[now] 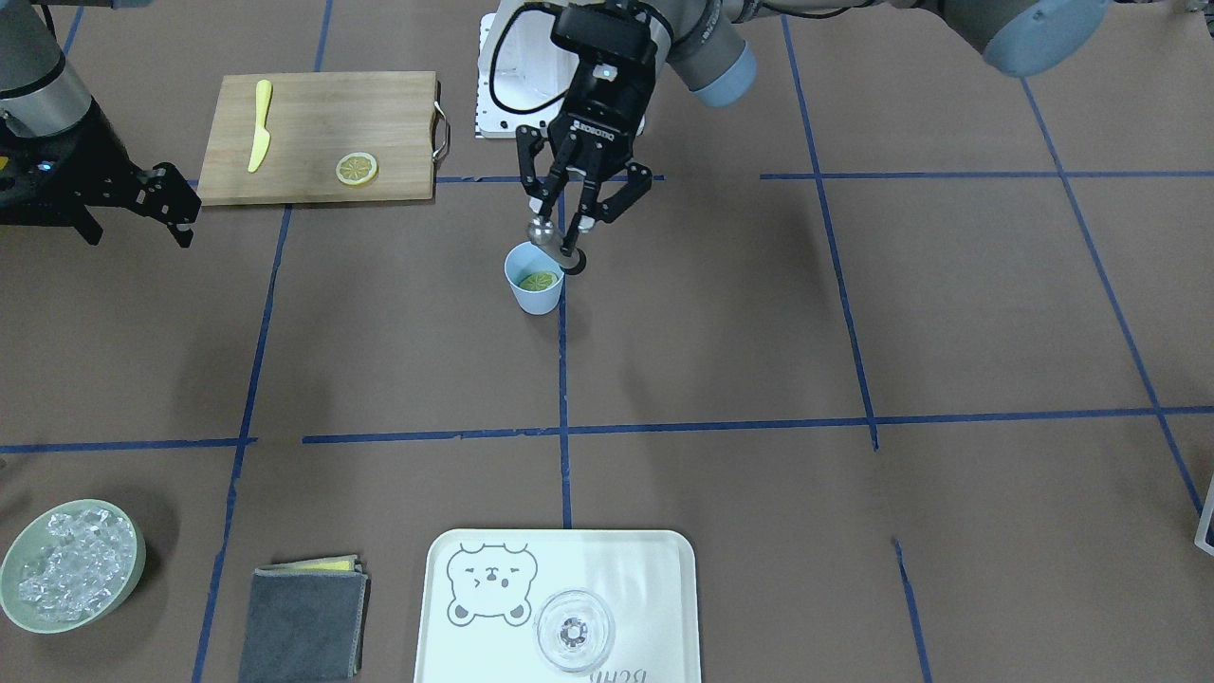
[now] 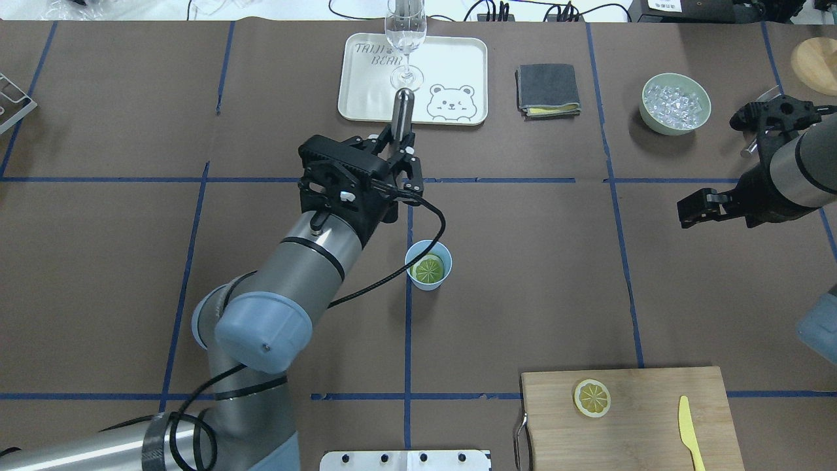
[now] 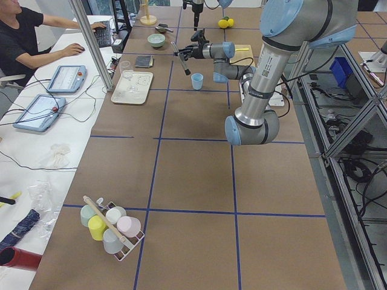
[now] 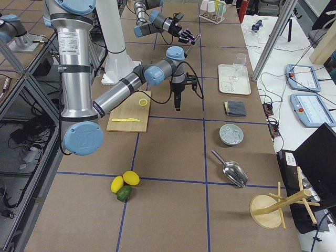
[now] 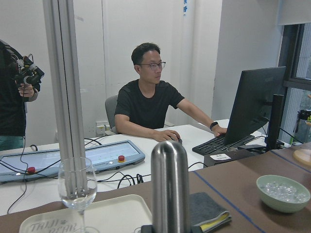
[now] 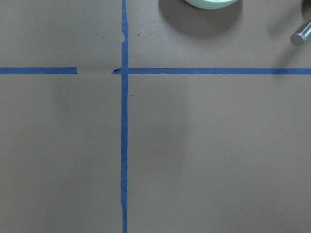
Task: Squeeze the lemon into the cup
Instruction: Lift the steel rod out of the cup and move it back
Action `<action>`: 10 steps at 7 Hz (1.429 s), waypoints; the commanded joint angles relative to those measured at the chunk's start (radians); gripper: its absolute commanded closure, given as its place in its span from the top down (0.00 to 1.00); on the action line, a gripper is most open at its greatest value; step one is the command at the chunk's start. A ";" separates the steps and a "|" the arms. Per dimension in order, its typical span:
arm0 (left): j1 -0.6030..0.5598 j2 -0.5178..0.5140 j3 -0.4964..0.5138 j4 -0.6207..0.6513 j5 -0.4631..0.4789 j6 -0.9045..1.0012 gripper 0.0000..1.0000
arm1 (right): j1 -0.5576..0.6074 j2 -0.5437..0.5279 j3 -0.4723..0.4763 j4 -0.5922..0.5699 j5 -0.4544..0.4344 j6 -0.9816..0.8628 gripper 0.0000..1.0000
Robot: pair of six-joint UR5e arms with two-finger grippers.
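Observation:
The light-blue cup [image 1: 536, 296] stands upright near the table's middle, with a lemon slice [image 1: 538, 281] lying inside it. Both also show in the overhead view: cup [image 2: 428, 282], slice [image 2: 429, 268]. My left gripper [image 1: 569, 223] is shut on a metal rod-shaped tool [image 2: 403, 111] and holds it in the air just beyond the cup, pointing away from me. The tool shows at the bottom centre of the left wrist view [image 5: 169, 184]. A second lemon slice [image 1: 357, 169] lies on the wooden cutting board [image 1: 313, 104]. My right gripper [image 1: 171, 204] hovers open and empty, far from the cup.
A yellow plastic knife [image 1: 259, 125] lies on the board. At the far side stand a white bear tray [image 1: 626, 569] with a wine glass [image 1: 575, 631], a folded grey cloth [image 1: 303, 621] and a green bowl of ice [image 1: 71, 565].

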 commanded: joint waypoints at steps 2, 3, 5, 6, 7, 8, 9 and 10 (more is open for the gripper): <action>-0.214 0.198 0.001 0.006 -0.339 -0.028 0.00 | 0.001 -0.009 0.006 0.001 0.010 0.000 1.00; -0.247 0.252 0.001 0.009 -0.354 -0.026 0.00 | 0.001 -0.009 0.004 0.001 0.012 0.000 1.00; -0.361 0.328 0.001 0.086 -0.573 -0.028 0.00 | 0.004 -0.012 0.004 0.001 0.012 0.000 1.00; -0.449 0.328 0.001 0.208 -0.716 -0.028 0.00 | 0.005 -0.012 0.004 -0.001 0.012 0.000 1.00; -0.510 0.329 0.011 0.298 -0.865 -0.032 0.00 | 0.005 -0.012 0.004 0.001 0.020 0.002 1.00; -0.526 0.332 0.019 0.368 -0.935 -0.034 0.00 | 0.007 -0.012 0.001 0.001 0.023 0.003 1.00; -0.566 0.332 0.047 0.377 -1.084 -0.093 0.00 | 0.007 -0.014 0.001 -0.001 0.024 0.005 1.00; -0.587 0.373 0.068 0.390 -1.251 -0.106 0.00 | 0.007 -0.014 0.001 0.001 0.024 0.003 1.00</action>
